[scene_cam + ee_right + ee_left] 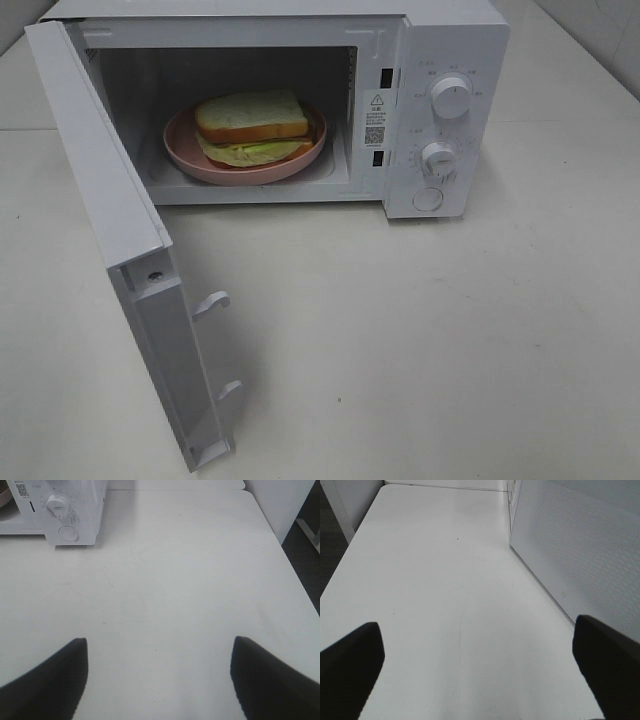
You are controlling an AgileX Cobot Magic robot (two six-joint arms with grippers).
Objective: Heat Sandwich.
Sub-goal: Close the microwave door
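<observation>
from above, the sandwich (250,125) sits on its plate (180,150) inside the microwave (450,40), whose door (110,200) hangs wide open; neither arm shows here. heating can't start until that door latches, and a glancing shove could slide the whole oven on the table (450,350) rather than swing the door. left wrist view: the left gripper (476,625) is spread wide and empty, with the door near one finger, so a clumsy sweep might snag it. right wrist view: the right gripper (160,641) is also wide apart, holding nothing, well short of the knob (57,505); a loose pinch there could slip.
</observation>
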